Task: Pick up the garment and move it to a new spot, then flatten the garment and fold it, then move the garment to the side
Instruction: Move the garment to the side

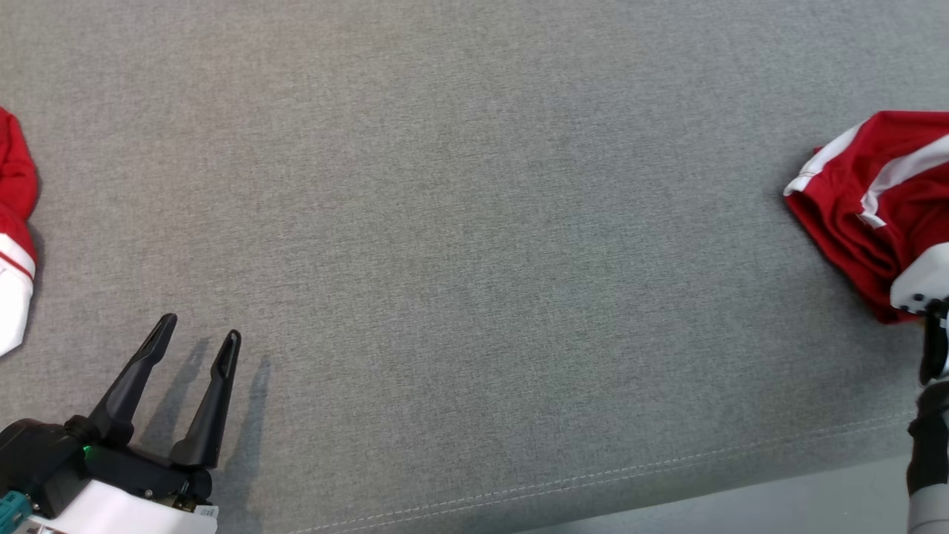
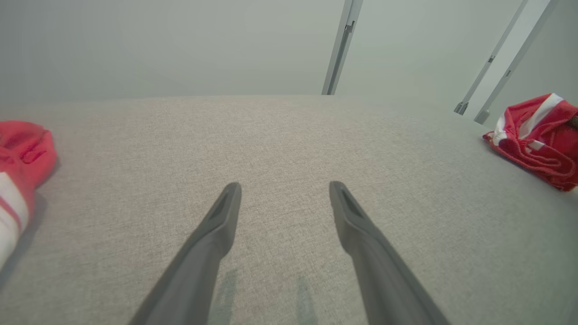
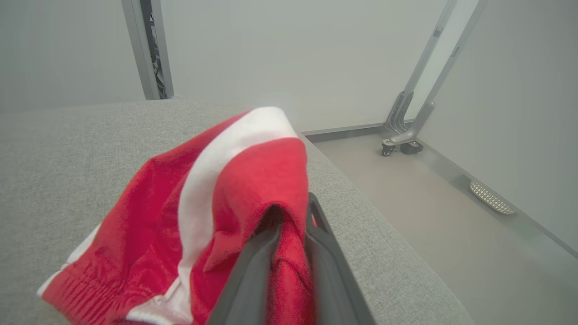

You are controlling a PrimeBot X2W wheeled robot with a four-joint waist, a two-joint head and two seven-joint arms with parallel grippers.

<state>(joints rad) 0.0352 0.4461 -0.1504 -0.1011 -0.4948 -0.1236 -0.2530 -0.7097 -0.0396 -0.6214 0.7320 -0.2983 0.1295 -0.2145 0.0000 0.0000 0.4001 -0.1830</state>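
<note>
The garment (image 1: 867, 200) is red with white stripes and lies bunched at the right edge of the grey padded surface (image 1: 474, 222). In the right wrist view my right gripper (image 3: 292, 216) is shut on a fold of the garment (image 3: 216, 194), with the cloth draped over one finger and pinched between the two. My right arm's white wrist (image 1: 923, 285) sits over the garment's near corner. My left gripper (image 1: 202, 328) hovers open and holds nothing at the lower left, far from it. In the left wrist view, the left gripper (image 2: 284, 185) points across bare fabric, and the garment (image 2: 537, 135) shows at the far right.
Another red and white garment (image 1: 15, 222) lies at the surface's left edge (image 2: 18, 162). The stitched front edge (image 1: 593, 475) runs along the bottom, with floor (image 1: 741, 512) beyond. Right of the garment the surface drops to the floor (image 3: 451, 216), where a metal frame leg on a castor (image 3: 397, 144) stands.
</note>
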